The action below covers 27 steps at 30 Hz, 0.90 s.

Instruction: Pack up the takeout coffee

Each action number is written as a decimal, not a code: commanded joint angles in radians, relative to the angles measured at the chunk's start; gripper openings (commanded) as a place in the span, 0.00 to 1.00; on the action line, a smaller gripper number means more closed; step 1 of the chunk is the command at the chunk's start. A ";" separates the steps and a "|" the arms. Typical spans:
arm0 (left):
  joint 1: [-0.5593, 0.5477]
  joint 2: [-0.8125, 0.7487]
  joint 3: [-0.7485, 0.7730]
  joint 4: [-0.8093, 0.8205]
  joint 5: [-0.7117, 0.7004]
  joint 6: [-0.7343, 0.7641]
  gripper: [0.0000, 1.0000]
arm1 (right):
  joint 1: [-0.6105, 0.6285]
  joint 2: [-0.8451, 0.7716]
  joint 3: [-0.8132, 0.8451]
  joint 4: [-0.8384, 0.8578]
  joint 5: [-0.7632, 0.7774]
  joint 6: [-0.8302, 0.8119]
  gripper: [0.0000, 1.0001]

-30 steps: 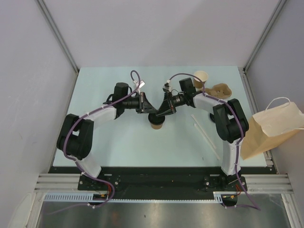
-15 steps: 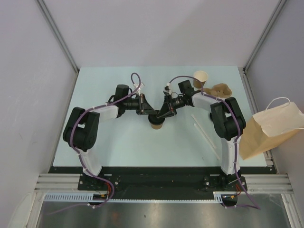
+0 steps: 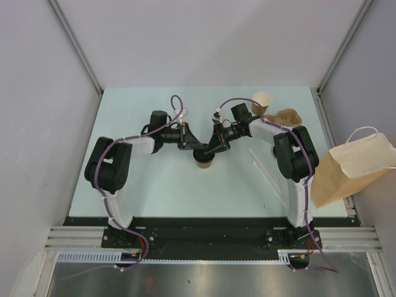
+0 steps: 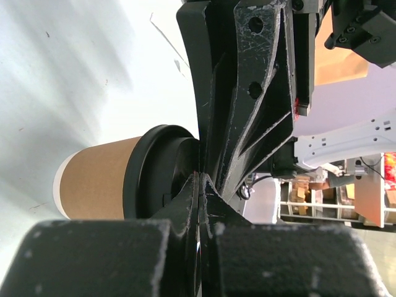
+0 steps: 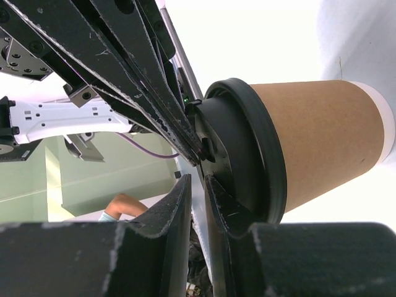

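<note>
At the right edge of the table (image 3: 154, 185) the tall paper bag (image 3: 346, 170) hangs partly off it. Far right lies the cardboard carrier (image 3: 288, 116), an unlidded cup (image 3: 262, 101) just behind it. Mid-table stands the other cup (image 3: 204, 162), black lid (image 5: 247, 154) on; my left hand (image 3: 198, 148) and right hand (image 3: 209, 150) meet over it, both closed, fingertips touching the lid

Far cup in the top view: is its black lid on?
No, the far cup stands open, its pale inside showing and no lid over it.
</note>
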 commanded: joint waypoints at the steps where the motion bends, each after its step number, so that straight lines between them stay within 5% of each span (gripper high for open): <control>1: 0.000 0.096 -0.065 -0.098 -0.134 0.071 0.00 | 0.011 0.100 -0.034 -0.101 0.309 -0.142 0.21; 20: -0.003 -0.304 -0.039 -0.026 -0.024 -0.008 0.01 | 0.015 0.103 -0.026 -0.090 0.267 -0.131 0.13; 27: -0.011 -0.280 -0.084 -0.066 -0.054 0.025 0.00 | 0.017 0.106 -0.027 -0.087 0.260 -0.121 0.12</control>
